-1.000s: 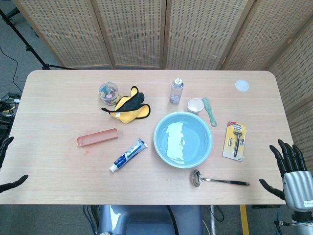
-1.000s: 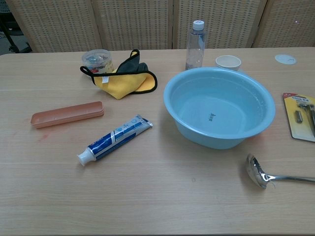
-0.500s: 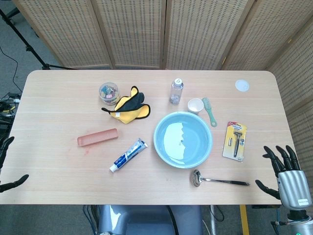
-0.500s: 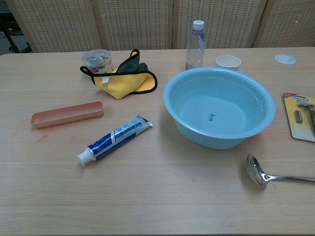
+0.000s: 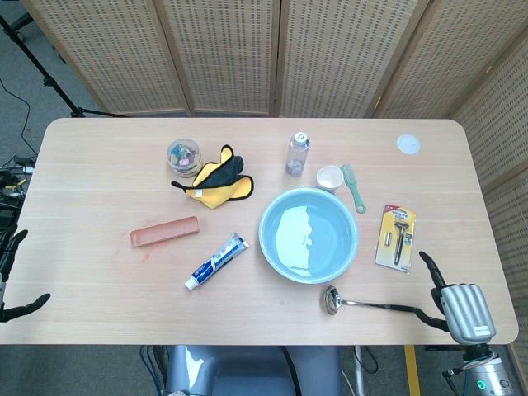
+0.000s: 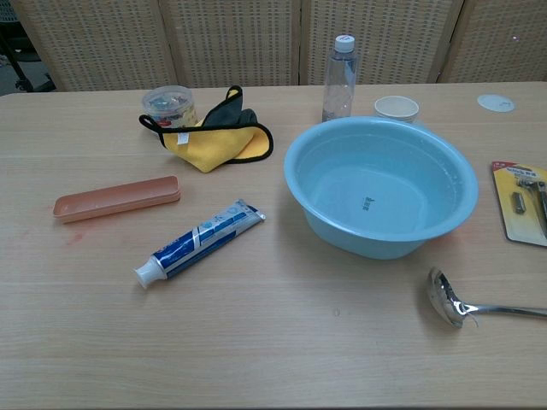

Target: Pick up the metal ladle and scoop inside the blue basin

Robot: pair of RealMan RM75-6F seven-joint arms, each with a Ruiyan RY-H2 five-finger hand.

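The metal ladle (image 5: 367, 304) lies on the table just in front of the blue basin (image 5: 267, 218), bowl end to the left and handle pointing right. In the chest view the ladle (image 6: 447, 299) sits at the lower right, below the basin (image 6: 295, 155), which holds water. My right hand (image 5: 459, 305) hovers at the table's front right corner, index finger extended and the other fingers curled under, with one dark fingertip close to the handle's end; it holds nothing. My left hand (image 5: 25, 304) shows only as dark fingers at the left edge, apart and empty. Neither hand appears in the chest view.
A razor pack (image 5: 396, 238) lies right of the basin, near my right hand. Behind the basin stand a white cup (image 5: 330, 177), a green comb (image 5: 355, 190) and a bottle (image 5: 298, 153). A toothpaste tube (image 5: 216, 261), pink case (image 5: 165, 231), yellow cloth (image 5: 219, 183) and jar (image 5: 183, 153) lie left.
My right hand has come down near the ladle handle's end and partly closed. The left hand and the ladle are unmoved.
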